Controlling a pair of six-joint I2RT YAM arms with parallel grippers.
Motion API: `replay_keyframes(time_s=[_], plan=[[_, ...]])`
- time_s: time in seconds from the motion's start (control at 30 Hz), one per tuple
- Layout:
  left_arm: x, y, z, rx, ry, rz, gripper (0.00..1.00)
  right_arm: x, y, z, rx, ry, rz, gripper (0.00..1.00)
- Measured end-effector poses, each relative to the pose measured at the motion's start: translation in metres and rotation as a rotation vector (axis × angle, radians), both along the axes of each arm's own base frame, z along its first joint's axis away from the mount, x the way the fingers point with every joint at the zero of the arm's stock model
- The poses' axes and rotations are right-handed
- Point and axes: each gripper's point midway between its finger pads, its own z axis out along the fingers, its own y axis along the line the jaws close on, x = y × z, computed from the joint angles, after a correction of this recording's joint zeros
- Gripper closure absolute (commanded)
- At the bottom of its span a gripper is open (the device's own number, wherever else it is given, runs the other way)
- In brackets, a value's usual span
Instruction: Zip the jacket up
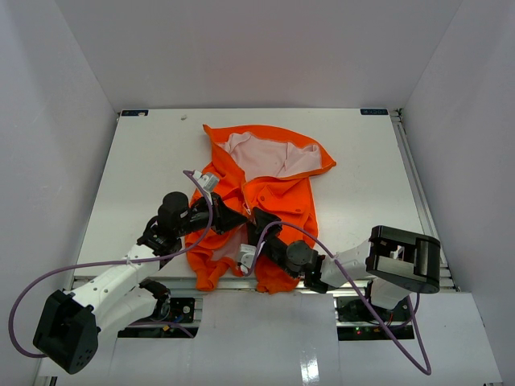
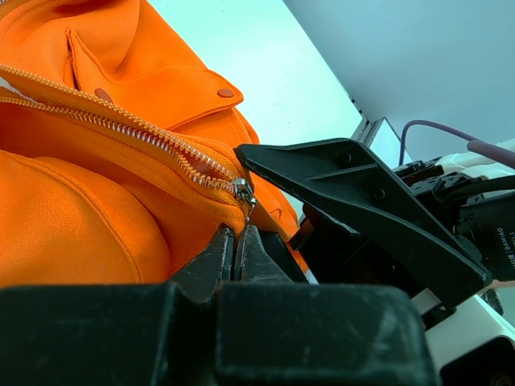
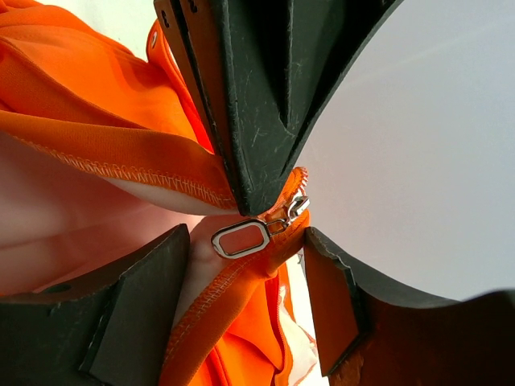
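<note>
The orange jacket lies open on the white table, its pale lining showing at the collar. My left gripper is shut on the jacket's fabric just below the zipper slider; its closed jaws show in the left wrist view. My right gripper sits right against it from the right. In the right wrist view it is open, its fingers on either side of the metal zipper pull without touching it. The zipper teeth run apart above the slider.
The white table is walled in by pale panels on three sides. Purple cables loop over both arms near the jacket's lower hem. The jacket's bottom edge hangs at the table's near edge.
</note>
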Motion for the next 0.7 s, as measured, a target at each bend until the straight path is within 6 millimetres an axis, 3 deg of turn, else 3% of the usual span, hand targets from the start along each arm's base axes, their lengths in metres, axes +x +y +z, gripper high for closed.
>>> replay_keyframes(time_s=[0.43,0.7], plan=[[0.0,0.0,0.002,-0.005,-0.003,-0.001,1.0,-0.005,0.001,0.018,0.075,0.02,0.033,0.37],[0.0,-0.001,0.002,-0.007,-0.006,-0.001,1.0,-0.006,0.002,0.02,0.096,0.035,0.043,0.46]])
